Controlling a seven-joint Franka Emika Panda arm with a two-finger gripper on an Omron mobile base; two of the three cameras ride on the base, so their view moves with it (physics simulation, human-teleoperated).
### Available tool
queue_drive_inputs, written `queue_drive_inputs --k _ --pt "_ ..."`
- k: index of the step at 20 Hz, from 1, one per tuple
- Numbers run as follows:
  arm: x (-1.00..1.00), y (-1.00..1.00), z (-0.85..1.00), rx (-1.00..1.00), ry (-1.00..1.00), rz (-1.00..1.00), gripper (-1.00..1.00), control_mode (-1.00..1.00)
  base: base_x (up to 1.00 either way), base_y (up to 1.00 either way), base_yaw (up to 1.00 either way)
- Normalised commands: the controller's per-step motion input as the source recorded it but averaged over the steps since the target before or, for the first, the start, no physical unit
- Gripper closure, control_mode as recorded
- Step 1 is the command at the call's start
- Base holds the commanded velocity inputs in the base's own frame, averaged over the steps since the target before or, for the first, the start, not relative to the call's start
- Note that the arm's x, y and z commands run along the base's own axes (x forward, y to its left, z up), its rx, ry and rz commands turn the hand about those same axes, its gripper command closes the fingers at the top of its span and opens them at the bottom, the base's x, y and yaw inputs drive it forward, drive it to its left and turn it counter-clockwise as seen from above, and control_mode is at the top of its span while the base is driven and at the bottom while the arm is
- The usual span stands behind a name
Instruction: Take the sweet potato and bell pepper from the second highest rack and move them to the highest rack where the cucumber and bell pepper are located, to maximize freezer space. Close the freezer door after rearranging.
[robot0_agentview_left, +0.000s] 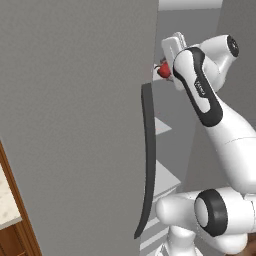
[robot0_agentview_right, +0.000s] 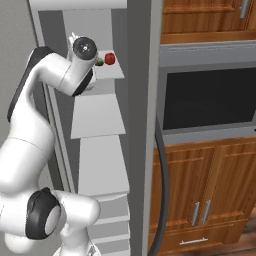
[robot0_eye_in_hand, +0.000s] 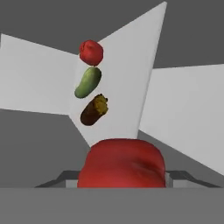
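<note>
A large red bell pepper (robot0_eye_in_hand: 122, 159) sits right in front of the hand camera, with my gripper (robot0_eye_in_hand: 123, 177) shut on it and the fingers showing on both sides of it. On the pale top rack (robot0_eye_in_hand: 127, 78) beyond lie a second red bell pepper (robot0_eye_in_hand: 91, 52), a green cucumber (robot0_eye_in_hand: 87, 82) and the brown-yellow sweet potato (robot0_eye_in_hand: 94, 110), in a row. The arm reaches into the top of the open freezer (robot0_agentview_right: 97, 120), where the shelf pepper (robot0_agentview_right: 110, 58) and the cucumber (robot0_agentview_right: 100, 62) show beside the wrist. The freezer door (robot0_agentview_left: 75, 125) stands open on the left, its dark handle (robot0_agentview_left: 148, 160) beside the arm.
Lower pale shelves (robot0_agentview_right: 100, 165) step down below the arm. A grey panel with a curved dark handle (robot0_agentview_right: 161, 190) stands right of the opening. Past it are the wood-framed wall oven (robot0_agentview_right: 210, 100) and wooden cabinet doors (robot0_agentview_right: 200, 180).
</note>
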Motion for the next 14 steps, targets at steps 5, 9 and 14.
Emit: queue_drive_inputs --k 5,9,14 --pt "0.6 0.14 0.0 -0.04 0.13 0.0 1.0 -1.0 0.0 0.0 0.0" --pt "0.59 0.07 -0.05 0.0 0.05 0.0 1.0 -1.0 0.0 0.0 0.0" --pt "0.5 0.01 -0.16 0.0 0.0 0.0 1.0 -1.0 0.0 0.0 0.0"
